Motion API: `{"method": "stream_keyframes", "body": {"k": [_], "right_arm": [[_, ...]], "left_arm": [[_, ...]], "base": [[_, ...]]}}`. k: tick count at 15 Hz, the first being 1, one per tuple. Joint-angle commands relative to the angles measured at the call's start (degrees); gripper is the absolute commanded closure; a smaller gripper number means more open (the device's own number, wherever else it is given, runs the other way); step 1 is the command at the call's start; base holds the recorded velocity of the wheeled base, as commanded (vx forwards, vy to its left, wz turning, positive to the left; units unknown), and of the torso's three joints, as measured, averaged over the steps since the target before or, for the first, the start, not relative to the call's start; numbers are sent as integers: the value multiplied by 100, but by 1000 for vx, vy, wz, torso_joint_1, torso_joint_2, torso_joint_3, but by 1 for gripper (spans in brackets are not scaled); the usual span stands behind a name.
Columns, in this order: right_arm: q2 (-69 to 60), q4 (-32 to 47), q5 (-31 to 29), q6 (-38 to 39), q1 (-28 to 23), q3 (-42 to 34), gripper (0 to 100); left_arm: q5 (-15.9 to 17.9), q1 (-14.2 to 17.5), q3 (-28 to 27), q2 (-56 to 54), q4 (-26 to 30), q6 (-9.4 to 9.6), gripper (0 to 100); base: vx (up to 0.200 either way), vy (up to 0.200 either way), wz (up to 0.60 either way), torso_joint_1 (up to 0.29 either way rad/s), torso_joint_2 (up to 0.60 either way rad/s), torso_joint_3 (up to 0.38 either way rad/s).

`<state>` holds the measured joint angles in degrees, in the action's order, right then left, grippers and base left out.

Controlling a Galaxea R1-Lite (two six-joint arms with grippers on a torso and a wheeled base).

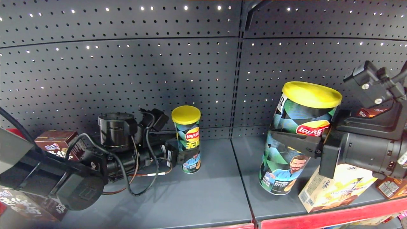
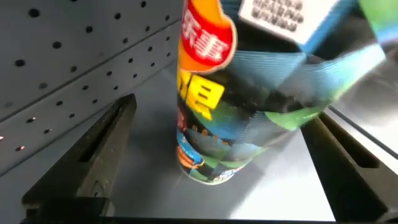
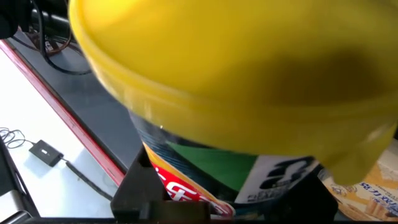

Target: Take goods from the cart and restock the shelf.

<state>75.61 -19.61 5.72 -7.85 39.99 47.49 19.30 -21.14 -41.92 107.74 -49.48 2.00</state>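
Observation:
A small chip can with a yellow lid stands upright on the grey shelf, near the back wall. My left gripper is open, with a finger on each side of that can's lower part and a gap at both fingers. A second chip can, tilted, is held on the right half of the shelf with my right gripper shut on its middle. Its yellow lid looms close in the right wrist view. I cannot tell whether its bottom touches the shelf.
A brown box stands at the back left and another box at the front left. A yellow box lies just right of the held can, with brown boxes beyond. The pegboard wall closes the back; a red rail edges the front.

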Motion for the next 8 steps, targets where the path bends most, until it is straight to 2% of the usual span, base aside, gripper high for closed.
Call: {"method": "stream_keyframes", "body": {"k": [1, 8], "right_arm": [[24, 2, 0, -6, -26, -12, 100], [33, -7, 8, -6, -70, -12, 100]], "left_arm": [[-14, -110, -62, 28, 0, -7, 0], [-242, -119, -325, 239, 9, -42, 0]], "base": [[0, 0, 0, 0, 0, 0], [0, 0, 0, 0, 0, 0]]}}
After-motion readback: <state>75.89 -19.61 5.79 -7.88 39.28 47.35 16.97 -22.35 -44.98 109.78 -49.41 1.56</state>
